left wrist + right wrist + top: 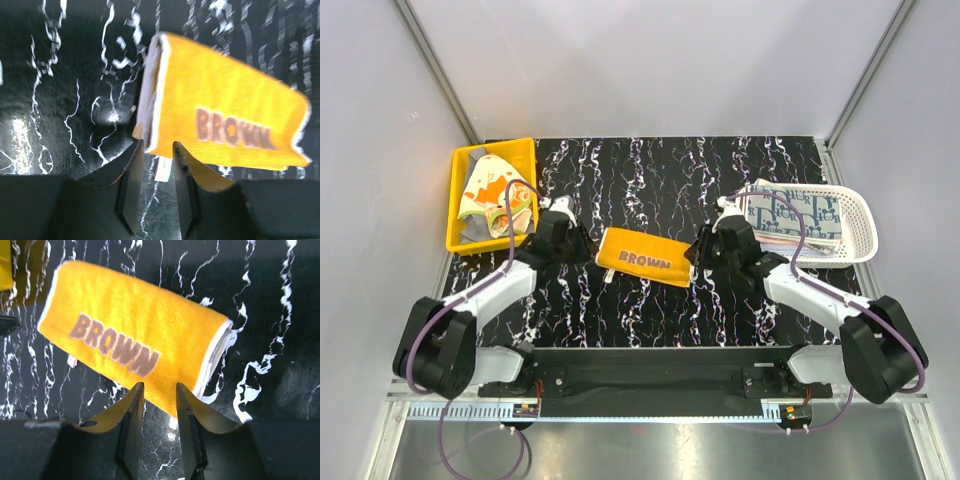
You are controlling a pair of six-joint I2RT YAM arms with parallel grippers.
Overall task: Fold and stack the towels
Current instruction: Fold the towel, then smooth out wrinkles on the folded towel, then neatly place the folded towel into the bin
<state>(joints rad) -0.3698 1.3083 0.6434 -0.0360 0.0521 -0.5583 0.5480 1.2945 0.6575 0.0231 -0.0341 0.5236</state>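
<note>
Black tabletop (650,320) w/ white marble-like veins, boxed in by pale walls; both arm bases sit at its near edge. Just past them, mid-tabletop, lies the orange-yellow towel (645,257), folded to a flat rectangle w/ brown "BROWN" lettering face up, slightly skewed so its R end sits nearer the bases. L tool (584,247) is at the towel's L end and R tool (699,255) at its R end, both low over the surface. L wrist view: L tool (157,145) has its jaws parted to a narrow gap, nothing clamped btwn them; the towel (225,105) edge is right at the fingertips, folded layers w/ white trim showing, and a small white tag (161,169) is visible in the gap. R wrist view: R tool (160,386) likewise has a narrow gap, tabletop showing through it, w/ the towel (135,340) edge just at the tips, not gripped. Farther back on the L, a yellow bin (453,200) holds a crumpled white towel w/ orange-green print (490,195). Farther back on the R, a white slotted basket (860,215) holds a folded blue-white patterned towel (795,210), more cloth layers under it, hard to make out.
</note>
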